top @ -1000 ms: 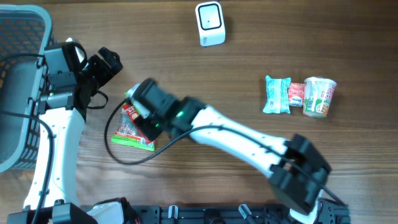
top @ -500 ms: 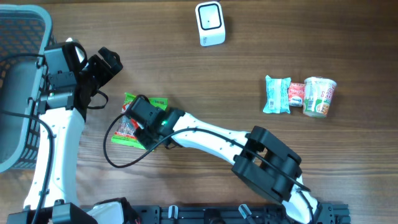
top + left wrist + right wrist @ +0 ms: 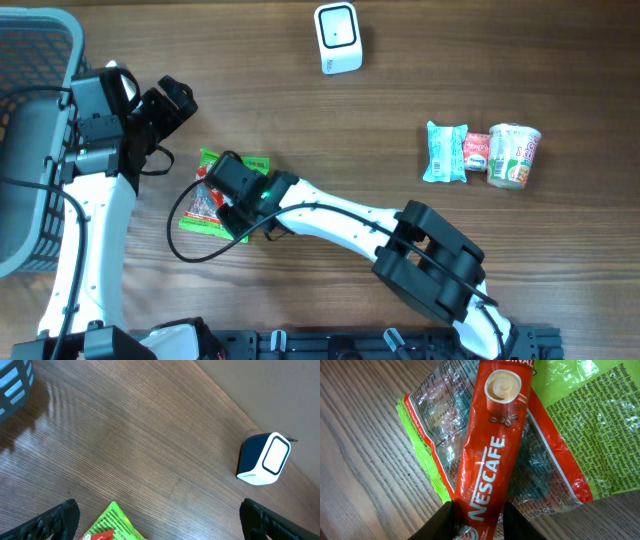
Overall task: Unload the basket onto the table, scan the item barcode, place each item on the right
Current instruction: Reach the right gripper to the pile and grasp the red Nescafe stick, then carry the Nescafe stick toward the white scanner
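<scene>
Apparently only at pick-up. Straddles, with right gripper (image 3: 479,522), the lower end of the red Nescafé stick sachet (image 3: 492,455) lying on a green-and-clear plastic packet (image 3: 570,415); cannot tell if clamped. Holds left gripper (image 3: 165,522) wide apart, empty. Remains to lift and show the barcode to the white box scanner (image 3: 337,38), well apart.

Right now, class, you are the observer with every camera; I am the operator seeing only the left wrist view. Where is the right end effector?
Observer: The right end effector straddles the lower end of a red Nescafe stick; gripping or not, I cannot tell.
Operator: What is under the stick?
Observer: A green-edged clear packet; the stick lies across it.
Operator: Other items?
Observer: Overhead, a teal packet, a small red-and-white pack and a cup sit grouped on the right.
</scene>
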Robot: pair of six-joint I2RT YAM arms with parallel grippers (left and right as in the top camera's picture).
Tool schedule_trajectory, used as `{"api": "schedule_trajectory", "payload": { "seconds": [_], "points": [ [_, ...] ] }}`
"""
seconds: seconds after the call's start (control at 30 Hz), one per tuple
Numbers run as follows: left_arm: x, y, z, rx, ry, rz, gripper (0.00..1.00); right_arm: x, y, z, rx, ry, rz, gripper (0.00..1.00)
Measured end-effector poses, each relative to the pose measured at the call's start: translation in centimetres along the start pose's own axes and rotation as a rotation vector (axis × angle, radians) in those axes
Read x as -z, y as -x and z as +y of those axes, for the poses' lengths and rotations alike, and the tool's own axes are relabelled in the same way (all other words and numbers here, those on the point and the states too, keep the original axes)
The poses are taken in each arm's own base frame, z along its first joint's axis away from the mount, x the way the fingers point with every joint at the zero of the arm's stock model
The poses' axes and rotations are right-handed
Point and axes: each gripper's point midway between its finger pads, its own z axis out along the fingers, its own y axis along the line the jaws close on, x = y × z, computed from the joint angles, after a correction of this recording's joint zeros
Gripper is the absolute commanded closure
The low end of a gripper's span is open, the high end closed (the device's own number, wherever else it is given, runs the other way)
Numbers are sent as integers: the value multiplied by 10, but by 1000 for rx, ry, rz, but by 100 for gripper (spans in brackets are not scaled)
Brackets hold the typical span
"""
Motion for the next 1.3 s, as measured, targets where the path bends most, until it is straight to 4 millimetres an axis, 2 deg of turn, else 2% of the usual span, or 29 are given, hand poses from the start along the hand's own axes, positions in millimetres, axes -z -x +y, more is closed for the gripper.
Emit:
{"api": "schedule_trajectory", "payload": {
  "seconds": [0.07, 0.1, 0.17, 0.2, 0.37, 0.43, 0.5, 0.57, 0.67, 0.73, 0.8, 0.97, 1.03, 1.17, 1.3],
  "points": [
    [0, 0, 0, 0, 0, 0, 0, 0, -4, 0, -5, 3, 15, 62],
    [0, 0, 0, 0, 0, 0, 0, 0, -4, 0, -6, 4, 17, 67],
    [0, 0, 0, 0, 0, 0, 0, 0, -4, 1, -7, 8, 19, 90],
    [0, 0, 0, 0, 0, 0, 0, 0, -4, 1, -9, 8, 19, 96],
    [0, 0, 0, 0, 0, 0, 0, 4, -12, 4, -18, 88, 70, 96],
    [0, 0, 0, 0, -1, 0, 0, 26, -13, -12, -59, 162, 113, 96],
    [0, 0, 0, 0, 0, -1, 0, 78, -7, -39, -119, 288, 127, 96],
    [0, 0, 0, 0, 0, 0, 0, 126, -12, -60, -168, 441, 140, 96],
    [0, 0, 0, 0, 0, 0, 0, 167, -21, -84, -215, 641, 118, 96],
    [0, 0, 0, 0, 0, 0, 0, 190, -17, -94, -220, 754, 45, 96],
    [0, 0, 0, 0, 0, 0, 0, 199, -13, -99, -213, 795, -2, 96],
    [0, 0, 0, 0, 0, 0, 0, 232, 3, -80, -246, 1019, -96, 96],
    [0, 0, 0, 0, 0, 0, 0, 240, 7, -76, -248, 1070, -123, 96],
    [0, 0, 0, 0, 0, 0, 0, 243, 9, -75, -249, 1087, -133, 96],
    [0, 0, 0, 0, 0, 0, 0, 227, 4, -72, -188, 1015, -103, 96]
  ]
}}
